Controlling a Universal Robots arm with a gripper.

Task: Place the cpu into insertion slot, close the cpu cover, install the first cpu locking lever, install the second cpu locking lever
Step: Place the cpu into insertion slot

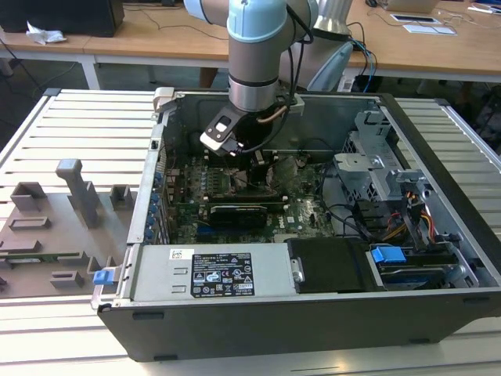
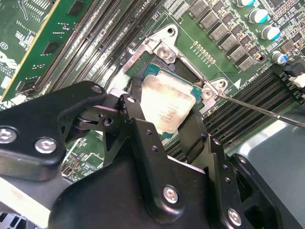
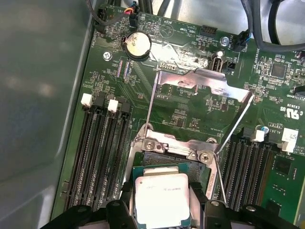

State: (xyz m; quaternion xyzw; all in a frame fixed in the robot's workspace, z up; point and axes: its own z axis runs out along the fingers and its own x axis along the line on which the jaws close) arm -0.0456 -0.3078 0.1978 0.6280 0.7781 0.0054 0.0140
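The cpu (image 3: 162,193), a small square chip with a dull silver lid and a green rim, sits level over the metal-framed socket (image 3: 171,143). The black gripper (image 2: 162,112) is clamped on two of its opposite edges. In the first wrist view the silvery windowed cpu cover (image 3: 205,81) stands raised and two thin wire levers (image 3: 150,100) stand free. In the exterior view the arm (image 1: 254,47) reaches into the open grey computer case (image 1: 438,196), at twelve o'clock from a long black card (image 1: 235,213). Black memory slots (image 3: 102,152) crowd both sides of the socket.

We saw a pale-blue and silver arm (image 1: 254,47) at the exterior view's top centre, black cables (image 1: 290,63) trailing; its gripper (image 2: 164,114) was matte black, studded with silver screws (image 2: 170,194).
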